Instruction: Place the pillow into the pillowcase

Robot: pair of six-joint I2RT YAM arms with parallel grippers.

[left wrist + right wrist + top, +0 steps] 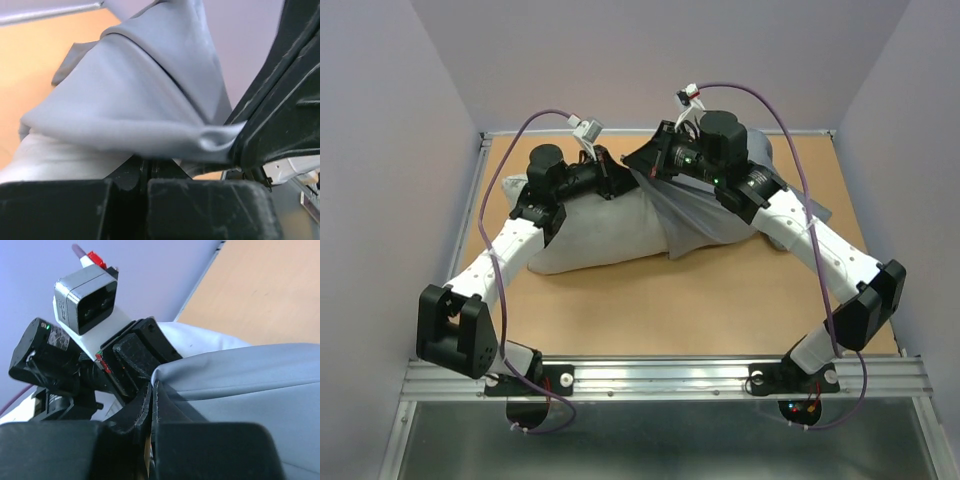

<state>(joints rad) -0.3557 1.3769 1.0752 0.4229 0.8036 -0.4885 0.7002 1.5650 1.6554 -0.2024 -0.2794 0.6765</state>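
Observation:
The off-white pillow (590, 235) lies across the middle of the table. Its right end sits inside the blue-grey pillowcase (710, 215), which is lifted at its open edge. My left gripper (617, 178) and right gripper (645, 165) meet above the pillow's top edge. In the left wrist view my left gripper (145, 167) is shut, with the pillowcase (135, 105) hem over its tip and the pillow (45, 160) below. In the right wrist view my right gripper (153, 385) is shut on the pillowcase (250, 380) hem, with the pillow (200, 340) behind.
The brown table (720, 300) has a metal rail (670, 375) along the near edge and purple walls round the other sides. Purple cables (780, 120) loop over both arms. The left arm's wrist camera (85, 300) is close to my right gripper.

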